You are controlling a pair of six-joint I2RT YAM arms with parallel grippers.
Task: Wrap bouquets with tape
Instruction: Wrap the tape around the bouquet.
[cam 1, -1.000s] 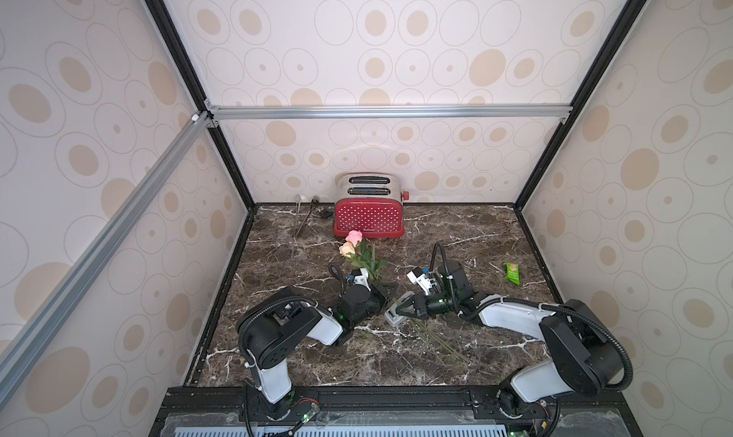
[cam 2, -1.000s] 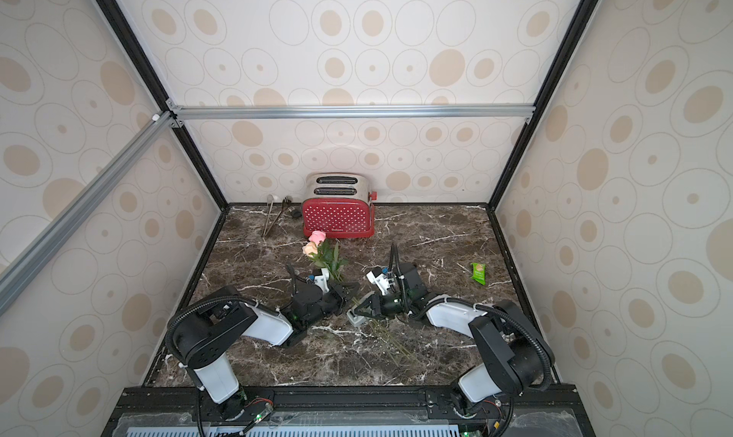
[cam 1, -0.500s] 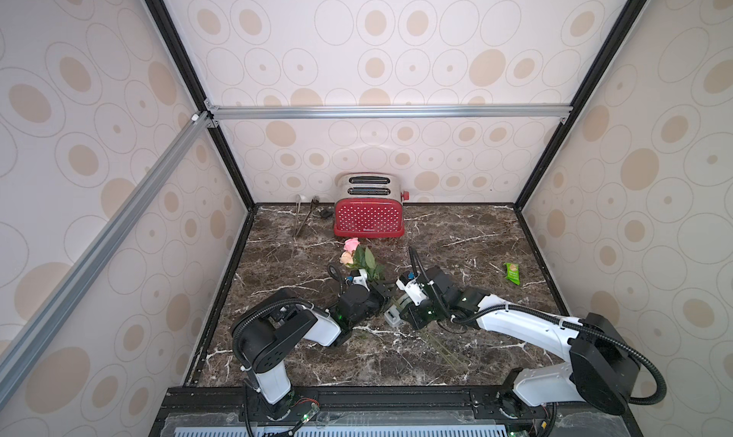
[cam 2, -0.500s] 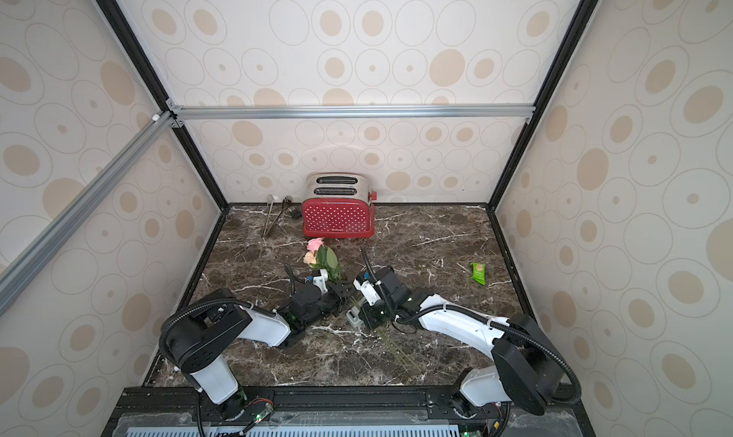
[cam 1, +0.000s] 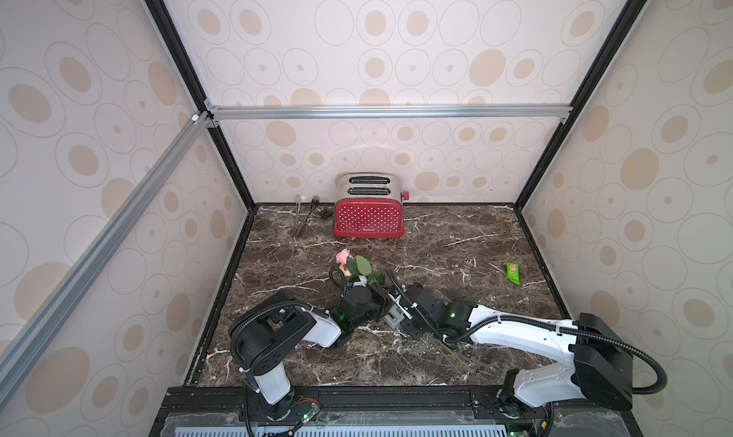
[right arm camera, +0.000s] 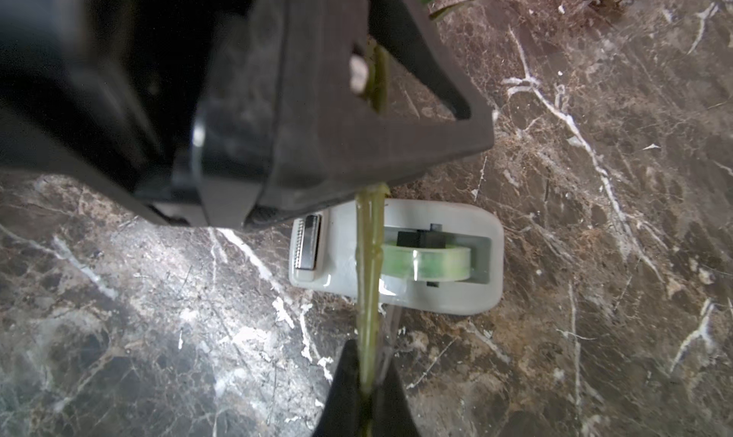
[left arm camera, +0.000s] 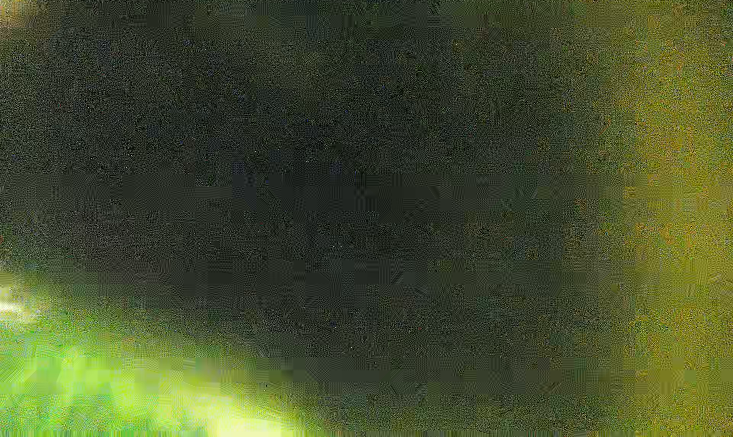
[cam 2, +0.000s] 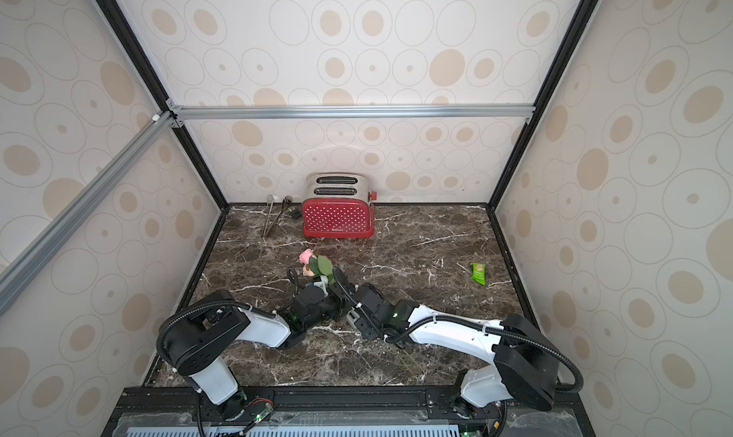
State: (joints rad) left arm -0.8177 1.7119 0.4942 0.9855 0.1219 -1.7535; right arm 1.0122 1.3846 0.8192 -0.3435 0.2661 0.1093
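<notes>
**Stems (right arm camera: 369, 264) clamped above tape dispenser (right arm camera: 444, 296)**

Near the middle of the table (cam 1: 456, 236), a little towards its left edge, the bouquet (cam 1: 359, 266) is held off the surface. Its pink rose (cam 1: 343, 255) and leaves are turned towards the back edge. The stems run from there towards the front edge, and their thin ends are seen trailing low over the marble in both top views.

In the right wrist view, the right gripper (right arm camera: 367, 371) is seen clenched on the bundled stems, its two black tips pressed against them from either side. Further along, the stems pass between the fingers of the left gripper (right arm camera: 373, 109). Whether those fingers press on the stems or stand slightly released cannot be told. Nothing can be made out in the left wrist view beyond a green blur.

The dispenser stands on the table directly under the span of stem between the two grippers. The stems cross it between the metal cutter (right arm camera: 307, 242) and the greenish roll (right arm camera: 428, 260). Whether they touch it cannot be told.

A red toaster (cam 1: 369, 216) is set at the back edge, with tongs (cam 1: 303, 218) beside it towards the back-left corner. A green packet (cam 1: 512, 273) lies near the right edge, well apart from the arms.
</notes>
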